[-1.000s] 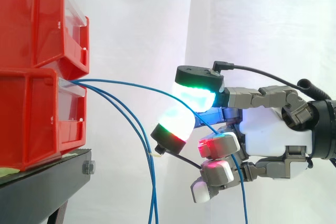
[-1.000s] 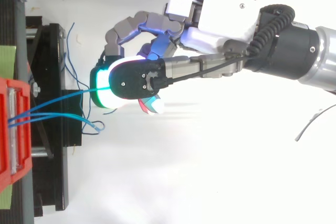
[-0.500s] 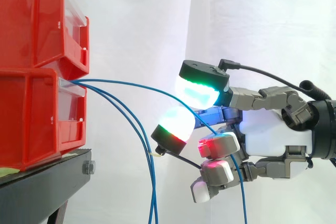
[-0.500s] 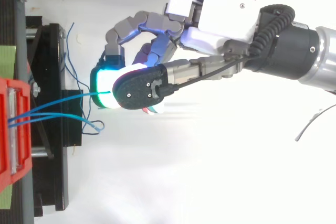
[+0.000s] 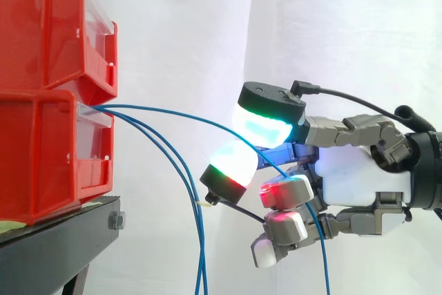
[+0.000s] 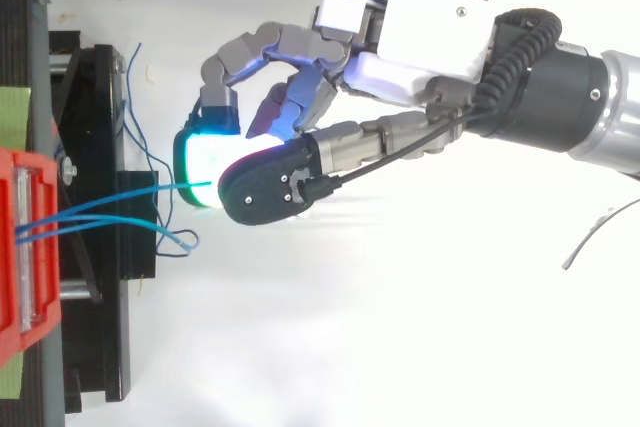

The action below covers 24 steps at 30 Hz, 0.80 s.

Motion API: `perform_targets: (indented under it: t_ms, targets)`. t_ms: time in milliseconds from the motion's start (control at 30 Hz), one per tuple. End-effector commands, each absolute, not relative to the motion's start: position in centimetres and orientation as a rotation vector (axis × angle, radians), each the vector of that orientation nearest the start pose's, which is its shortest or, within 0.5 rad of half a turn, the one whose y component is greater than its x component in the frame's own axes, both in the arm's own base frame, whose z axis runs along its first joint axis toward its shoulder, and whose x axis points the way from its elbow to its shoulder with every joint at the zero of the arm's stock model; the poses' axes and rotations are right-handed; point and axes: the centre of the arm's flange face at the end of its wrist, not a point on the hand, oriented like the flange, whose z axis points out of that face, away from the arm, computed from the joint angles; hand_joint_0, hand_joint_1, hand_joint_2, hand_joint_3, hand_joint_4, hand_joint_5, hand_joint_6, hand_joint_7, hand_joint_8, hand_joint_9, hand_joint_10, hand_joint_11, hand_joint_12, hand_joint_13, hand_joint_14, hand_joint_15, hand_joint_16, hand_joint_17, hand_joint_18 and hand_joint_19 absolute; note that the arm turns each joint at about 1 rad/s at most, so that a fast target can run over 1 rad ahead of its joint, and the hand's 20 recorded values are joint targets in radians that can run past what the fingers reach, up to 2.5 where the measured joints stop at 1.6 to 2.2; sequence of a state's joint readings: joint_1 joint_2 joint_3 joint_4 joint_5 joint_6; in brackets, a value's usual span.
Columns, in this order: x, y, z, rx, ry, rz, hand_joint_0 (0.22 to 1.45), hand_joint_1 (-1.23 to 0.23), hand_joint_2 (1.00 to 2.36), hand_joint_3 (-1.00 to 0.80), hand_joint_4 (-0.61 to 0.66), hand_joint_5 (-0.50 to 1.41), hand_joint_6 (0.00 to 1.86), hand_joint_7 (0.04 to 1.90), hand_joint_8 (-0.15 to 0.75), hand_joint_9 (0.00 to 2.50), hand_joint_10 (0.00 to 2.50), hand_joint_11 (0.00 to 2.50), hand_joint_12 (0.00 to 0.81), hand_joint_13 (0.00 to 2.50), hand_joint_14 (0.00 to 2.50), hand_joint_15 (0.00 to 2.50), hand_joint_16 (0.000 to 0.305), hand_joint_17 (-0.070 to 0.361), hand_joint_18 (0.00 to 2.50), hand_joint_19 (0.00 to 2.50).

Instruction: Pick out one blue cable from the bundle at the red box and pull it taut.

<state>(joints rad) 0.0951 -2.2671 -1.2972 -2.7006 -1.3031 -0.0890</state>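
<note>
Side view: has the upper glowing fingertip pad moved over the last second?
Yes. On the hand, the upper fingertip pad has shifted slightly right, away from the red bins, the blue cable pinched beneath it.

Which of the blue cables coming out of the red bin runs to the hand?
The uppermost cable: it arcs from the lower red bin across to the hand, while the other two droop down past the black stand.

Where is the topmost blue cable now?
In the side view the topmost blue cable arcs right from the lower red bin into the hand, then hangs down below it.
</note>
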Motion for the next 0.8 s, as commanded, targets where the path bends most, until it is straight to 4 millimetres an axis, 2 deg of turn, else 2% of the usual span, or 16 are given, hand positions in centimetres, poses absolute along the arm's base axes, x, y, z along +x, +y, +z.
perform_targets:
  t_ms: [0,233,433,600,767]
  targets:
    - [74.00,-9.00,22.99,1.218,1.113,1.022,0.62,-0.71,1.02,-0.29,0.14,-0.18,0.84,1.05,0.282,1.19,0.03,1.19,0.354,1.13,0.03,0.90,0.064,0.144,0.64,0.73]
    - [74.13,-8.89,23.20,1.215,1.109,1.025,0.62,-0.71,1.02,-0.29,0.13,-0.18,0.85,1.06,0.285,1.20,0.03,1.20,0.357,1.13,0.03,0.89,0.064,0.143,0.65,0.72]
    - [74.08,-8.89,23.15,1.218,1.113,1.022,0.63,-0.75,1.03,-0.12,0.01,-0.19,0.88,1.07,0.283,1.20,0.03,1.21,0.356,1.13,0.03,0.89,0.063,0.143,0.65,0.73]
    - [74.08,-8.89,23.15,1.218,1.113,1.022,0.61,-0.77,1.04,0.07,-0.14,-0.17,0.90,1.18,0.281,1.26,0.03,1.21,0.356,1.14,0.03,0.90,0.062,0.140,0.66,0.73]
    - [74.08,-8.89,23.15,1.218,1.113,1.022,0.60,-0.77,1.03,0.14,-0.20,-0.15,0.90,1.21,0.293,1.36,0.03,1.20,0.363,1.18,0.03,0.87,0.064,0.145,0.72,0.72]
